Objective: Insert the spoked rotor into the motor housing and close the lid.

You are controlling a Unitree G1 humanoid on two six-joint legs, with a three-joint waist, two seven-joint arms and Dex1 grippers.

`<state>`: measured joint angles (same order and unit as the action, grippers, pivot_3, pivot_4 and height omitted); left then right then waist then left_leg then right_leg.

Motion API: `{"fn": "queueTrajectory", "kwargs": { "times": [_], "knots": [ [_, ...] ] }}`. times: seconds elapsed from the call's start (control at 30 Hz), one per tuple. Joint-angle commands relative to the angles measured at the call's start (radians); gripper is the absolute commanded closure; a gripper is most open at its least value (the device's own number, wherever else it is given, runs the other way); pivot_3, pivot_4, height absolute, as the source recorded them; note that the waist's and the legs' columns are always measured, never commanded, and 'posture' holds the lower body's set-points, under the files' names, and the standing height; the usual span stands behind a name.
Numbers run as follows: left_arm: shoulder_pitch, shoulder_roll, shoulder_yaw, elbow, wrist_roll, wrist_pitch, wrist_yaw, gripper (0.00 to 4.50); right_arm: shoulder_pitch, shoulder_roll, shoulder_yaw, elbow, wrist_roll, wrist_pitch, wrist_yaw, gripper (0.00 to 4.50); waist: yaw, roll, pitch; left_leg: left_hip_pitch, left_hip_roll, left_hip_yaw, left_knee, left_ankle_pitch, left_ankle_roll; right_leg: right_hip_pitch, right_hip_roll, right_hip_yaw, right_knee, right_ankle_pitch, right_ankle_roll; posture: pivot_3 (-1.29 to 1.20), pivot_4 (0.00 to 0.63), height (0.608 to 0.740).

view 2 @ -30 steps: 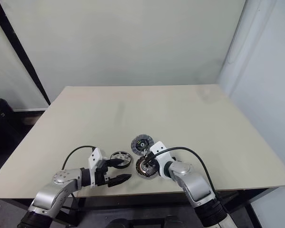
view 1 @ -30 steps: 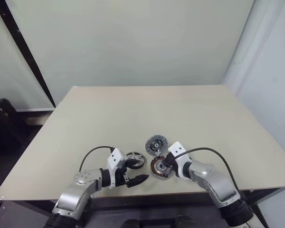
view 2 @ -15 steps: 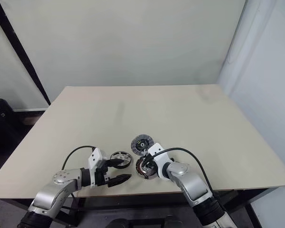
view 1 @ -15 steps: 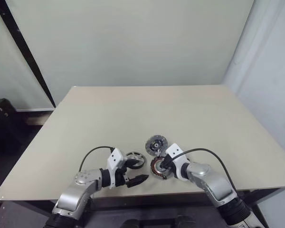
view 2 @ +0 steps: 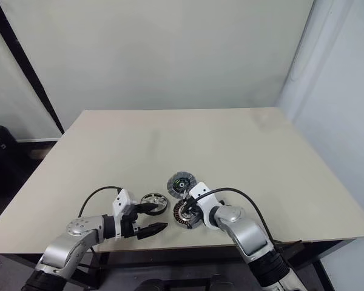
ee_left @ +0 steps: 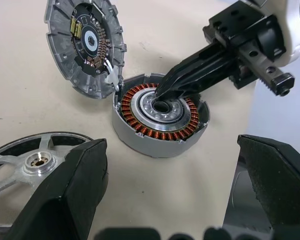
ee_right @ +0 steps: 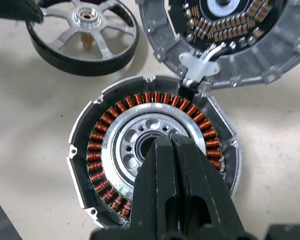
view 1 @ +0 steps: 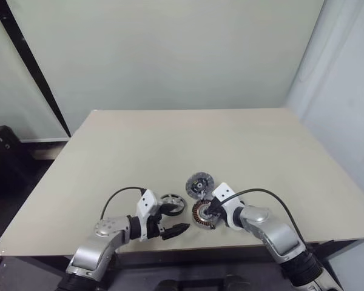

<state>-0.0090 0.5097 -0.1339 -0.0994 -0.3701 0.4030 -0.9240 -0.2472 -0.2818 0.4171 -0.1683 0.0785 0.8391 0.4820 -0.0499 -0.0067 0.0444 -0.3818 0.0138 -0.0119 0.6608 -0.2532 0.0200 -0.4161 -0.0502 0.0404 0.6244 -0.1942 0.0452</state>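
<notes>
Motor housing lies flat on the beige table, directly under the right gripper, whose fingers are pressed together, tips at the silvery centre. Lid touches the housing's far rim. Spoked rotor lies beside the left gripper, jaws spread wide, holding nothing. Pale wall behind.

The right hand, its two black fingers pressed together, is resting its tips at the silvery centre of the round copper-wound motor housing. The grey toothed lid is touching the housing's rim; the silver spoked rotor is lying nearby on the beige counter.
</notes>
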Motion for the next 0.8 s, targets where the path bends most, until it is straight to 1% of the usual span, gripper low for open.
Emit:
{"fn": "queueTrajectory", "kwargs": {
  "times": [0.03, 0.1, 0.23, 0.3, 0.33, 0.37, 0.43, 0.53, 0.67, 0.8],
  "knots": [
    [-0.014, 0.001, 0.017, -0.029, -0.007, -0.006, 0.005, 0.00, -0.008, -0.005, -0.027, -0.056, 0.010, 0.006, 0.002, 4.47, 0.000, 0.000, 0.000, -0.001, 0.000, 0.000, 0.000, 0.000, 0.000, 0.000, 0.000, 0.000, 0.000, 0.000, 0.000, 0.00, 0.000, 0.740],
    [-0.012, -0.004, 0.025, -0.027, -0.015, -0.005, 0.008, 0.00, 0.003, 0.000, -0.041, -0.058, 0.013, -0.008, -0.004, 4.47, 0.000, 0.000, 0.000, -0.002, 0.000, 0.000, 0.000, 0.000, 0.000, -0.001, 0.000, 0.000, 0.000, 0.000, 0.000, 0.00, 0.000, 0.740],
    [-0.005, -0.040, 0.081, -0.022, -0.056, 0.015, 0.055, 0.00, 0.030, 0.026, -0.093, -0.067, 0.050, -0.063, 0.006, 4.47, 0.000, 0.000, 0.000, -0.003, 0.000, 0.000, 0.001, 0.000, 0.000, -0.001, 0.000, 0.000, 0.000, 0.000, 0.000, 0.00, 0.000, 0.740],
    [0.008, -0.051, 0.109, -0.019, -0.070, 0.020, 0.074, 0.00, 0.042, 0.010, -0.094, -0.085, 0.059, -0.061, 0.024, 4.10, 0.000, 0.000, 0.000, -0.003, 0.000, 0.000, 0.001, 0.000, 0.000, -0.001, 0.000, 0.000, 0.000, 0.000, 0.000, 0.00, 0.000, 0.740],
    [0.015, -0.057, 0.123, -0.020, -0.078, 0.025, 0.086, 0.00, 0.051, 0.008, -0.098, -0.092, 0.060, -0.088, 0.025, 3.91, 0.000, 0.000, 0.000, -0.003, 0.000, 0.000, 0.001, 0.000, 0.000, -0.001, 0.000, 0.000, 0.000, 0.000, 0.000, 0.00, 0.000, 0.740],
    [0.021, -0.064, 0.136, -0.021, -0.084, 0.034, 0.100, 0.00, 0.058, 0.013, -0.109, -0.096, 0.061, -0.100, 0.017, 3.61, 0.000, 0.000, 0.000, -0.003, 0.000, 0.000, 0.001, 0.000, 0.000, -0.001, 0.000, 0.000, 0.000, 0.000, 0.000, 0.00, 0.000, 0.740],
    [0.035, -0.078, 0.164, -0.026, -0.101, 0.058, 0.133, 0.00, 0.070, 0.007, -0.113, -0.101, 0.052, -0.137, 0.015, 2.93, 0.000, 0.000, 0.000, -0.003, 0.000, 0.000, 0.001, 0.000, 0.000, -0.001, 0.000, 0.000, 0.000, 0.000, 0.000, 0.00, 0.000, 0.740],
    [0.058, -0.103, 0.212, -0.035, -0.131, 0.099, 0.189, 0.00, 0.081, -0.004, -0.117, -0.114, 0.052, -0.137, 0.018, 1.93, 0.000, 0.000, 0.000, -0.003, 0.000, 0.000, 0.001, 0.000, 0.000, -0.001, 0.000, 0.000, 0.000, 0.000, 0.000, 0.00, 0.000, 0.740],
    [0.075, -0.151, 0.286, -0.039, -0.195, 0.216, 0.301, 0.00, 0.098, -0.022, -0.119, -0.129, 0.042, -0.175, 0.019, 0.52, 0.000, 0.000, 0.000, -0.003, 0.000, 0.000, 0.001, 0.000, 0.000, -0.001, 0.000, 0.000, 0.000, 0.000, 0.000, 0.00, 0.000, 0.740],
    [0.048, -0.191, 0.327, -0.010, -0.244, 0.349, 0.399, 0.00, 0.114, -0.065, -0.097, -0.150, 0.024, -0.217, 0.042, 0.52, 0.000, -0.001, 0.000, -0.003, -0.001, 0.000, 0.003, 0.000, 0.000, 0.000, 0.000, 0.000, 0.000, 0.000, 0.000, 0.00, 0.000, 0.740]
  ]
}}
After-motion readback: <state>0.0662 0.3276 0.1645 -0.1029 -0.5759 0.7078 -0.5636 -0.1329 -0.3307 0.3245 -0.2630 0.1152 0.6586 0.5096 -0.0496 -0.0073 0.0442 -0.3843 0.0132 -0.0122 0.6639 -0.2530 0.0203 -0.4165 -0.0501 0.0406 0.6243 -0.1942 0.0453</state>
